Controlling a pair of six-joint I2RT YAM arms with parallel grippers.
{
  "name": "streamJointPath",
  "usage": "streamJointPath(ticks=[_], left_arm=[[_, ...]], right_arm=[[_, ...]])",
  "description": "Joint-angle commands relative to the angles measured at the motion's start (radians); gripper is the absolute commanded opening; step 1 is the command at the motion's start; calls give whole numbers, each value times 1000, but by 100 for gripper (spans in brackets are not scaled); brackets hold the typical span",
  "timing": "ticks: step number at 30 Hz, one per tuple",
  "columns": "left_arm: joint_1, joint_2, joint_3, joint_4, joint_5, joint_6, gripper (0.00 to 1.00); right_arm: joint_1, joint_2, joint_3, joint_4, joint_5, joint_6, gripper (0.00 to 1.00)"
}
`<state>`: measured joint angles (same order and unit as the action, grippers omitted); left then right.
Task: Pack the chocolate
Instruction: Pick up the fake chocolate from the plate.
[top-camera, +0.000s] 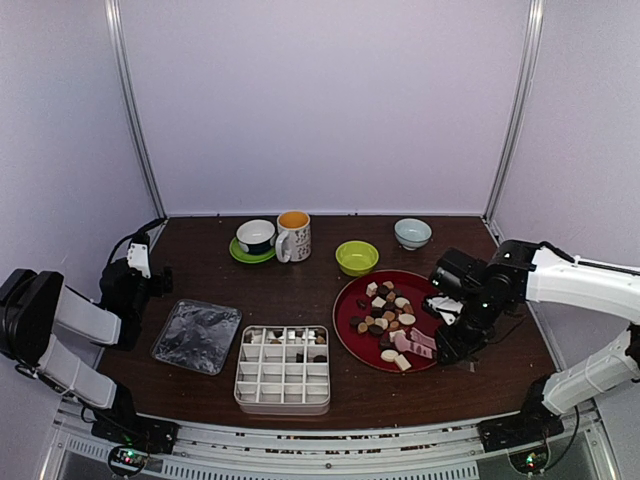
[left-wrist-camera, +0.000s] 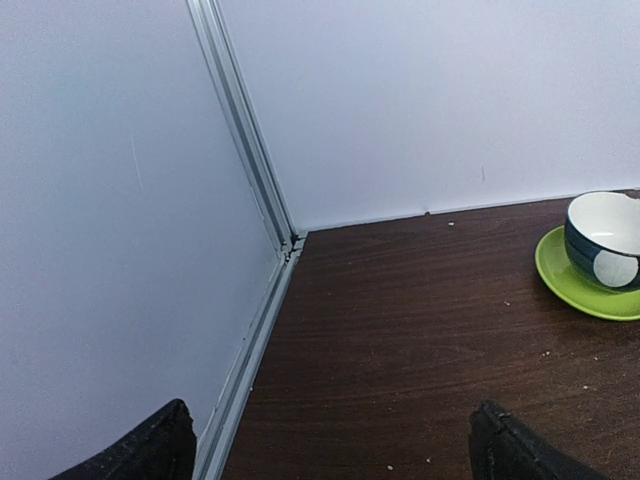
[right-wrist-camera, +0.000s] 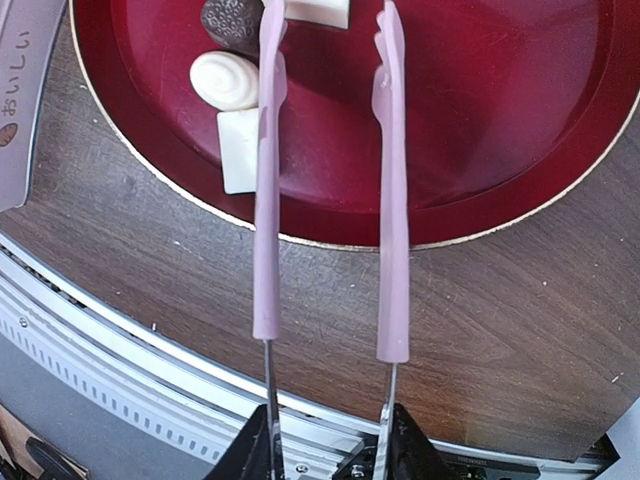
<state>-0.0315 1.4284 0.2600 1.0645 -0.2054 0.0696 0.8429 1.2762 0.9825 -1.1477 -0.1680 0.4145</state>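
Observation:
The chocolate (top-camera: 385, 310), a mix of dark, tan and white pieces, lies on a red plate (top-camera: 352, 300). A few pieces sit in the back row of the white compartment tray (top-camera: 284, 368). My right gripper (top-camera: 452, 335) is shut on pink tongs (top-camera: 415, 345) that reach over the plate's near right side. In the right wrist view the tongs (right-wrist-camera: 392, 200) stand spread with nothing between their tips, next to a white swirl piece (right-wrist-camera: 225, 80) and a white square piece (right-wrist-camera: 238, 150). My left gripper (top-camera: 140, 275) is open at the far left, its jaws empty (left-wrist-camera: 335, 445).
Along the back stand a cup on a green saucer (top-camera: 256, 238), a mug (top-camera: 293, 236), a green bowl (top-camera: 357, 257) and a pale bowl (top-camera: 412, 233). A clear plastic lid (top-camera: 196, 336) lies left of the tray. The wall corner is close to the left gripper.

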Motion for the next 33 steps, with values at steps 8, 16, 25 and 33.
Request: streamJointPath(ticks=[8, 16, 25, 33], left_arm=[[9, 0, 16, 27, -4, -1, 98], [9, -1, 16, 26, -5, -1, 98], [8, 0, 16, 27, -5, -1, 98], [9, 0, 16, 27, -6, -1, 98]], right_arm=[[5, 56, 31, 72, 20, -11, 35], [6, 97, 53, 90, 21, -26, 35], [6, 105, 72, 100, 3, -34, 23], [7, 44, 97, 51, -15, -55, 18]])
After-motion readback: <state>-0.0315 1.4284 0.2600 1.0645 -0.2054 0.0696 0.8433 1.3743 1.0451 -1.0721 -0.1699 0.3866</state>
